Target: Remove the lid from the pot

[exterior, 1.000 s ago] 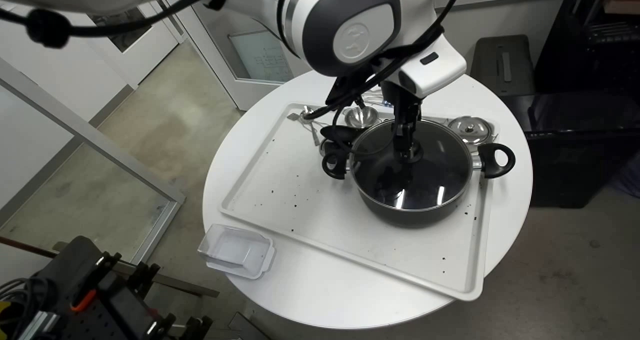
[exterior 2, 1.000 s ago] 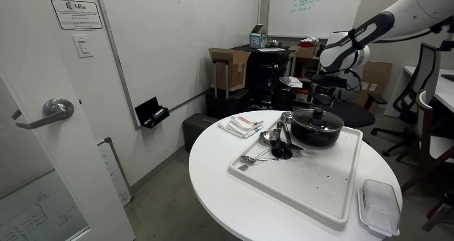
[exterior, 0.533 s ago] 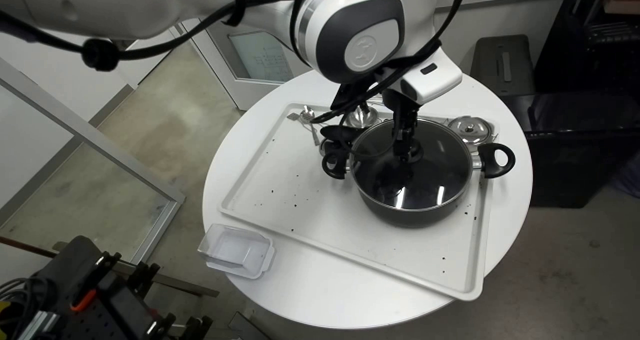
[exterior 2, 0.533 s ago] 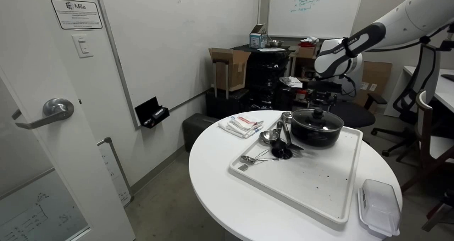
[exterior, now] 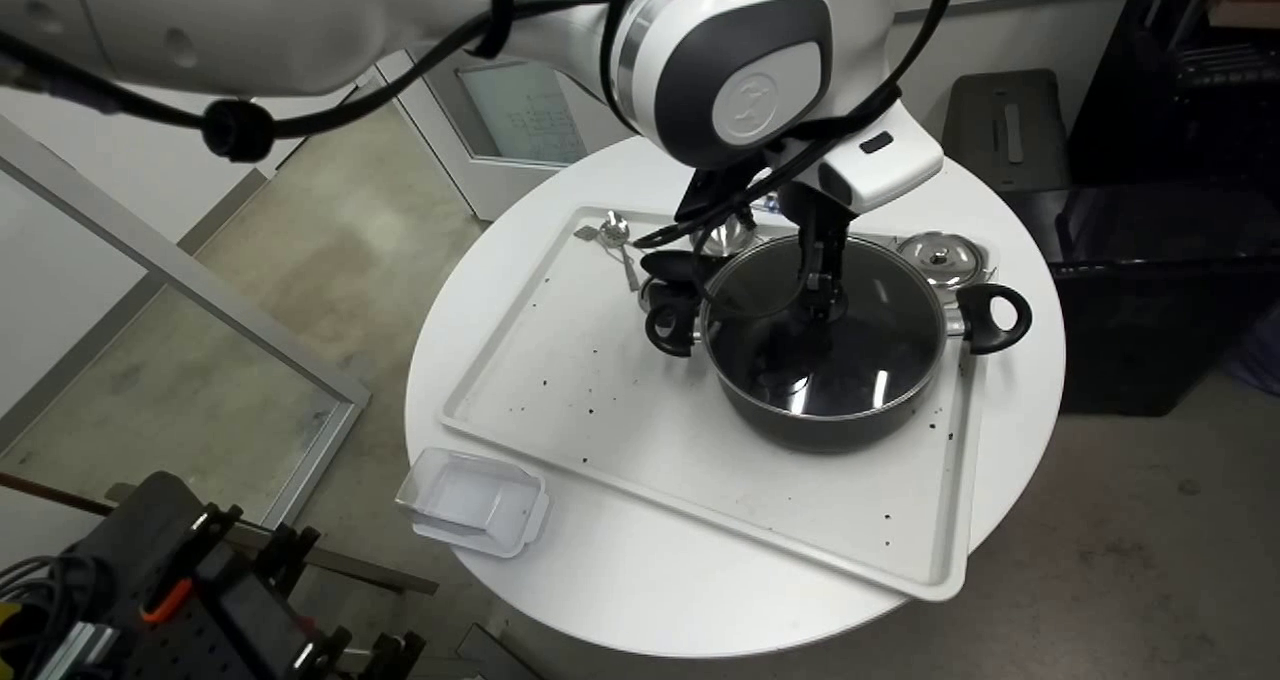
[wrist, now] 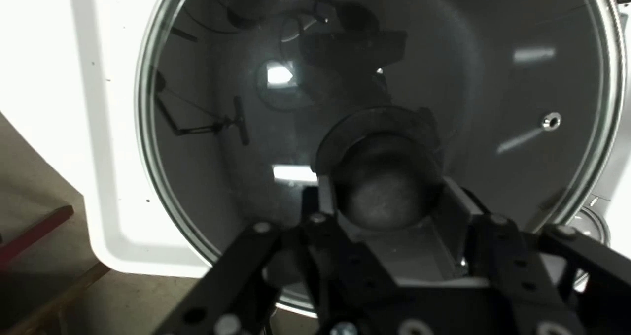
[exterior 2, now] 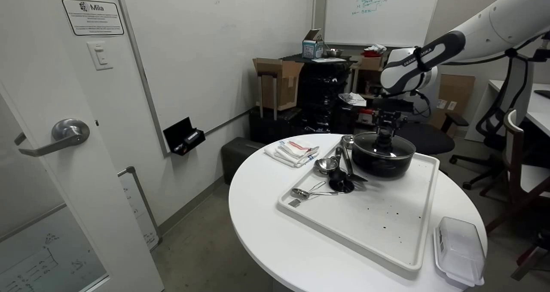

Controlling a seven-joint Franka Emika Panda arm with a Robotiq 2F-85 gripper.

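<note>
The black pot [exterior: 825,437] stands on a white tray, and its see-through glass lid [exterior: 850,375] rests on top, rim against rim. In the wrist view the lid's round dark knob [wrist: 387,192] fills the space between my fingers [wrist: 456,204], which press against it from both sides. My gripper [exterior 2: 383,131] reaches down from above, shut on this knob. Seen in an exterior view, the gripper [exterior: 822,298] covers most of the knob. The pot's side handles [exterior: 990,318] stick out left and right there.
The tray [exterior: 600,400] also carries black utensils [exterior 2: 341,180], a metal cup [exterior 2: 326,165], spoons [exterior 2: 303,193] and a small pot with a metal lid [exterior: 940,257]. A clear rectangular container [exterior: 480,500] and a folded towel [exterior 2: 294,152] lie on the round table [exterior: 650,600].
My gripper has come down to the lid's knob and its jaws have closed from wide onto it. The pot and lid have shifted very slightly; the other things have stayed put.
</note>
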